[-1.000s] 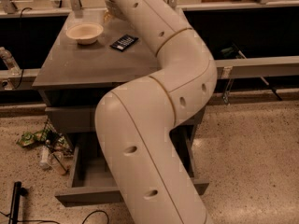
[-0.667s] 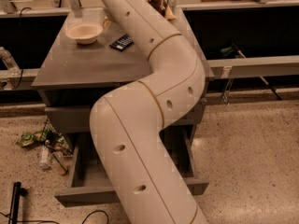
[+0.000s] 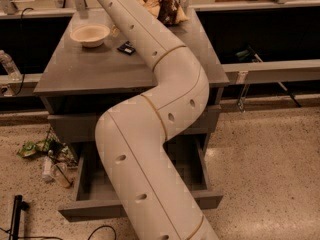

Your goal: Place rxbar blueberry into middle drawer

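Speckled floor point(image 3: 270, 154), grey table point(image 3: 90, 69) (gripper mostly hidden by arm).

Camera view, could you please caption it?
White arm crosses grey table, gripper mostly hidden by the arm; navy-wrapped bar lies there, grey metal drawer open.

Dim warm light from above; dark shadow under table point(image 3: 90, 69); pincer mostly hidden by arm.

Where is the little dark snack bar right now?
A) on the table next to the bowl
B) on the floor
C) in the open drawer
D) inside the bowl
A: the rxbar blueberry lies on the table just right of the bowl, not in the open middle drawer; the arm hides most of the gripper.
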